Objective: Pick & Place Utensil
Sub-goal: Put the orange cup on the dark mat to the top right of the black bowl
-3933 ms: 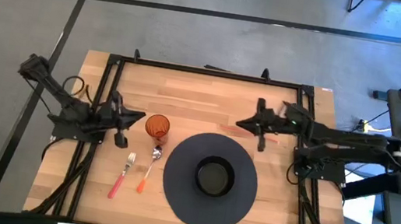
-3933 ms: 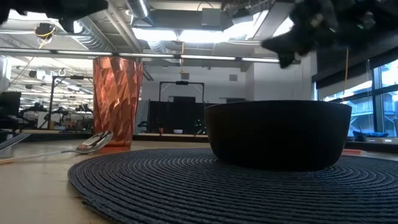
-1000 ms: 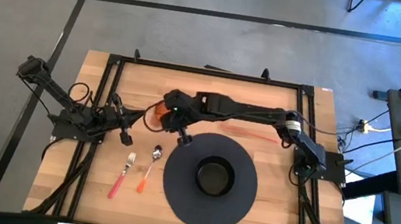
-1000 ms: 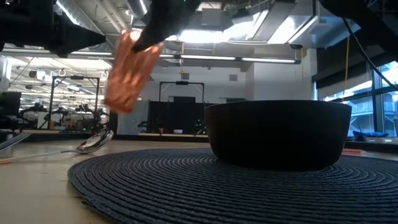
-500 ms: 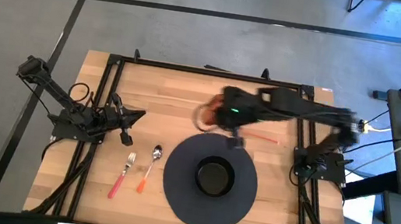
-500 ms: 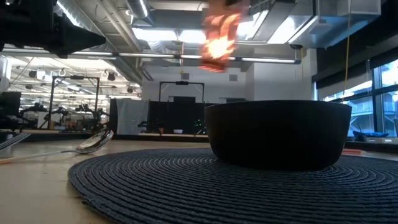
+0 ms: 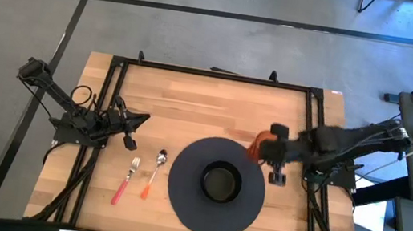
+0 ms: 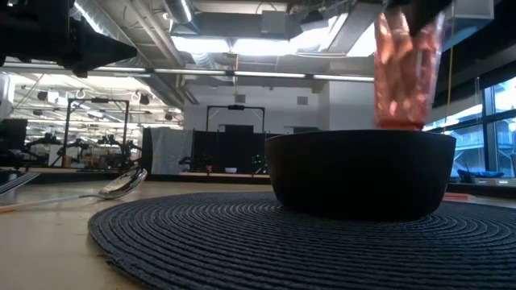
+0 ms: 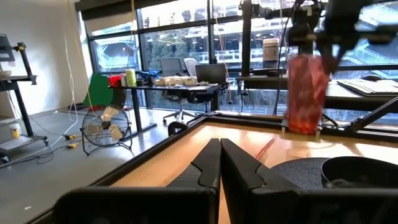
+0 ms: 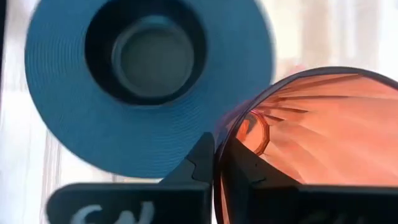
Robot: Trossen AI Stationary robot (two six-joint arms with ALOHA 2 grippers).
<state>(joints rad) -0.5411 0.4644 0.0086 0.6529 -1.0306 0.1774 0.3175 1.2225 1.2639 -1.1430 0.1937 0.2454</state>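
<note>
The right claw pinches the orange cup by its rim, above the worktop right of the placemat. It should probably descend level before releasing. The left claw waits shut, far left; fork and spoon lie left of the mat.

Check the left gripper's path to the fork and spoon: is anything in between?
Nothing visible. The left gripper, shut, sits just above the fork and spoon in the high view, bare wood between. The right gripper holds the orange cup across the table.

overhead, table-level, two wrist views, shared bowl
</note>
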